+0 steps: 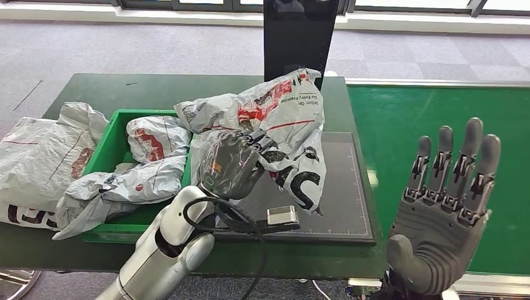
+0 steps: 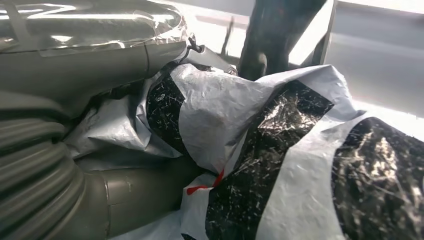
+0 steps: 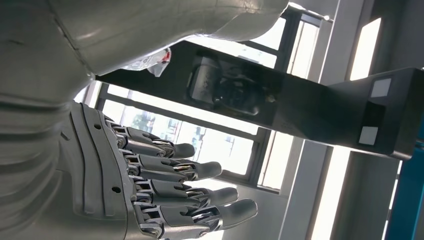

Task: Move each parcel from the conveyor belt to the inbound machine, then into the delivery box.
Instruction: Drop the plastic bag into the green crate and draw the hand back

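Head view: left hand [image 1: 228,165] grips a crumpled grey parcel [image 1: 275,119] with red and black print, lifted above the black platform of the inbound machine [image 1: 337,187], with the bag's lower corner hanging down over it. The machine's dark upright panel [image 1: 297,34] stands right behind the parcel. Left of it sits a green delivery box [image 1: 103,147] with two grey parcels inside [image 1: 147,162]; another large grey parcel [image 1: 37,156] lies on the dark green table [image 1: 156,87] just beside the box's outer wall. Green conveyor belt [image 1: 437,119] on the right. Right hand [image 1: 444,212] is raised over the belt's near edge, palm out, fingers spread and straight, holding nothing.

Left wrist view adds the close-up: plastic of the held parcel [image 2: 280,150] bunched between the grey thumb [image 2: 130,195] and the rest of the hand, black print blocks and a bit of red visible, dark upright blurred behind.

Right wrist view: right hand's fingers [image 3: 175,185] extended and apart, nothing in them; the dark machine arm [image 3: 300,110] crosses the frame with windows behind.
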{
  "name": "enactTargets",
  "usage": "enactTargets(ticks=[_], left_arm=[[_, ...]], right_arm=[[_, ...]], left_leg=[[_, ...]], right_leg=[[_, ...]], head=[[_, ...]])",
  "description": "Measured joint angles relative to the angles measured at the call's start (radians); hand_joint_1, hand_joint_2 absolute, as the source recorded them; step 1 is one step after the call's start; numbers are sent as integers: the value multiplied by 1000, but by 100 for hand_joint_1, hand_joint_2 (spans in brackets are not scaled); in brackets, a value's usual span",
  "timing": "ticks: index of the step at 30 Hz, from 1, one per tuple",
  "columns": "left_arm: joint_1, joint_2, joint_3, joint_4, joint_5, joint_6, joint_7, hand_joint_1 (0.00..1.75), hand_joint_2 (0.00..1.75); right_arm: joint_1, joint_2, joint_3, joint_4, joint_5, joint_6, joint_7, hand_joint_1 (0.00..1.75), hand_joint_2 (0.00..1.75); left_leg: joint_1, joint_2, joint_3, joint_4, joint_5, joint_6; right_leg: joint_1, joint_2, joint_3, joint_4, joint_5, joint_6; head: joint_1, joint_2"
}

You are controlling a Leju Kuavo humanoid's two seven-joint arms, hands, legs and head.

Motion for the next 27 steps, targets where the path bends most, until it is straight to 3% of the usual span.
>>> enactTargets(ticks=[5, 9, 11, 13, 16, 19, 23, 27], left_arm=[[-4, 59, 16, -97, -202, 170, 27, 175, 175], [-37, 168, 76, -158, -256, 270, 101, 175, 175], [-42, 211, 123, -126, -258, 211, 208, 175, 175], [-37, 236, 197, -15, -259, 141, 297, 175, 175], [-17, 267, 336, 218, -259, 231, 281, 175, 175], [14, 287, 423, 340, -259, 311, 281, 175, 175], [64, 297, 478, 383, -259, 259, 284, 175, 175], [94, 299, 511, 395, -260, 128, 263, 175, 175]], right_arm=[[1, 0, 0, 0, 0, -36, 0, 0, 175], [18, -1, 0, 4, -3, -70, -12, 0, 175], [39, -9, 3, 7, -4, -93, -19, 0, 175], [69, -31, 13, 10, -7, -123, -31, 0, 175], [105, -69, 39, 19, -21, -174, -50, 0, 175], [117, -100, 58, 29, -38, -194, -54, 0, 175], [117, -128, 70, 41, -48, -196, -53, 0, 175], [117, -154, 83, 51, -66, -197, -56, 0, 175]], left_leg=[[0, 0, 0, 0, 0, 0], [1, 0, 0, 0, 1, -2], [1, 0, 1, -1, 1, -2], [1, 1, 2, -1, 1, -3], [1, 10, 1, -1, 1, -5], [2, 11, 0, -1, 1, -5], [2, 9, -1, -1, 1, -5], [1, 8, -2, -1, 0, -5]], right_leg=[[0, 0, -1, 1, 0, 0], [1, 0, -1, 1, -1, -1], [1, 0, 0, 1, -2, -2], [1, 0, 1, 2, -2, -3], [1, 8, -4, 3, 1, -7], [2, 10, -6, 3, 2, -7], [2, 9, -6, 3, 2, -7], [2, 8, -7, 3, 1, -7]], head=[[0, 0], [0, 0], [0, 0], [0, 0], [0, 0], [0, 0], [0, 0], [0, 0]])
